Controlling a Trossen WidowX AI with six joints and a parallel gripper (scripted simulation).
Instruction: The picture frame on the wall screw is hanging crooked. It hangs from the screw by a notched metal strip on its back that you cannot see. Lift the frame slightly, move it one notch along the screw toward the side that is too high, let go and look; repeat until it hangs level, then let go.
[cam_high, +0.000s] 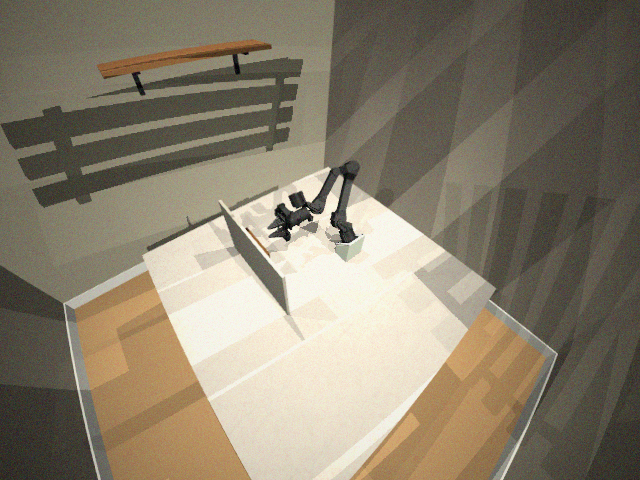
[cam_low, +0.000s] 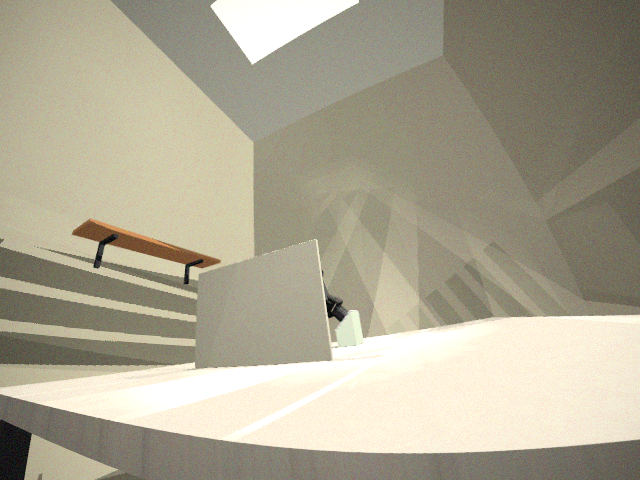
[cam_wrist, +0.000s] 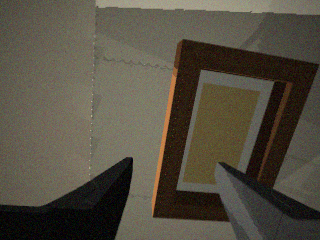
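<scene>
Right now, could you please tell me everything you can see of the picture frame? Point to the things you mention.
The picture frame (cam_high: 258, 242) (cam_wrist: 167, 125) is a brown, wood-like upright rectangle with orange-lit edges, a grey inner border and a plain olive-yellow centre. It is against the grey panel's arm-facing side and looks tilted in the wrist view. The open jaws stand before it, apparently not gripping it; contact is unclear. Its back is hidden.

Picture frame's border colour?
Dark brown with orange-lit side edges; the picture frame shows best in wrist.
</scene>
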